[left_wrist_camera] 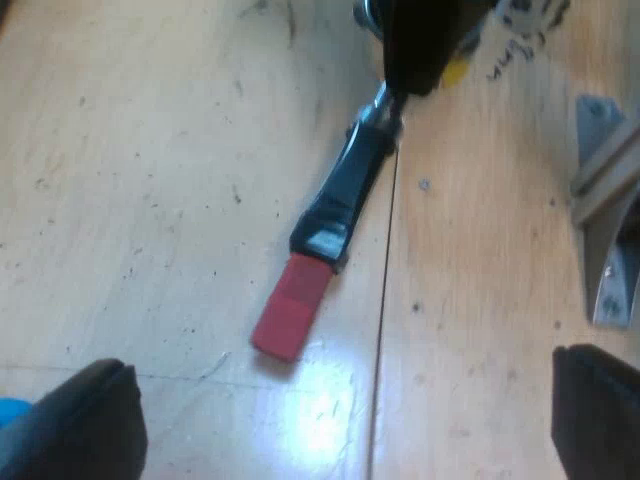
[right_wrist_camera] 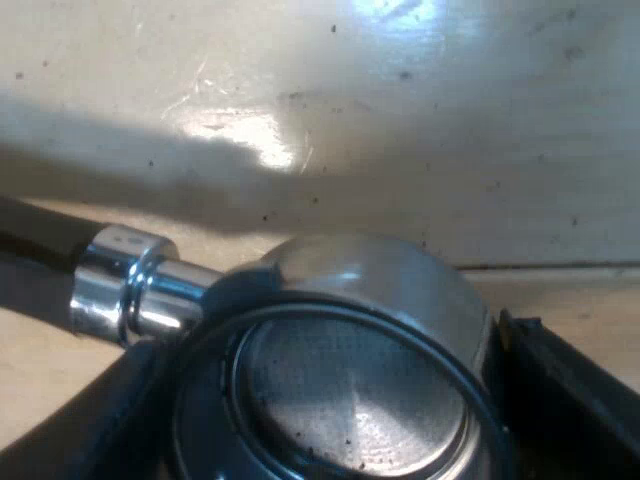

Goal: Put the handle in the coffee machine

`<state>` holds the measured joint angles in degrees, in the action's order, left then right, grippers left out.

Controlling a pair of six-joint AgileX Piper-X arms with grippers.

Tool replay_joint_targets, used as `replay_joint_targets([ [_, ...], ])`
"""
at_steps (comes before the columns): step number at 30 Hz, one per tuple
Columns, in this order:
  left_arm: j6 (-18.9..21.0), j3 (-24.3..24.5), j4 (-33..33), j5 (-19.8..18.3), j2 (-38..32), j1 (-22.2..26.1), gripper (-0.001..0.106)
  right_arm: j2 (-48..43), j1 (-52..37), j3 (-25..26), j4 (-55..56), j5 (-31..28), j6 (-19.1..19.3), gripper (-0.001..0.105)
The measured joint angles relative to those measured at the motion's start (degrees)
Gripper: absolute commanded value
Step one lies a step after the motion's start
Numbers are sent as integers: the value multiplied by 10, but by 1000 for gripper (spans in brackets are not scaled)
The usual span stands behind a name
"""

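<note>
- My left claw hangs over the table, its two black fingers spread wide with nothing between them
- My right claw is clamped on the holder, one black finger against each side of its round basket
- The holder stretches over the pale wood between my two claws; its dark handle runs beside a thin seam in the boards
- The red end points toward my left claw and is apart from it; I cannot tell whether it rests on the wood or sits just off it
- A grey metal bracket stands near one left finger, well apart from the handle
- A bit of something blue shows just beside the other left finger; I cannot tell what it is
- The basket is dull brushed metal with a smooth, solid floor carrying a few dark specks
- The neck is bright, ringed chrome; the handle is glossy black; the red end is a flat, blocky rectangle
- The table is scuffed, speckled and shiny under glare
</note>
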<state>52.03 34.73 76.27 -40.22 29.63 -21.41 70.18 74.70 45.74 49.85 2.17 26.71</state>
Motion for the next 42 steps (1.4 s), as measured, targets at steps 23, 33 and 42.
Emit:
replay_joint_targets([
  [23,-106,0,-75,10,134,0,83,0,-138,98,7,105,247,0],
  [33,-108,0,-105,9,174,0,83,0,-138,123,10,134,249,0],
  [42,-125,0,-107,9,208,0,83,0,-138,123,10,140,249,0],
])
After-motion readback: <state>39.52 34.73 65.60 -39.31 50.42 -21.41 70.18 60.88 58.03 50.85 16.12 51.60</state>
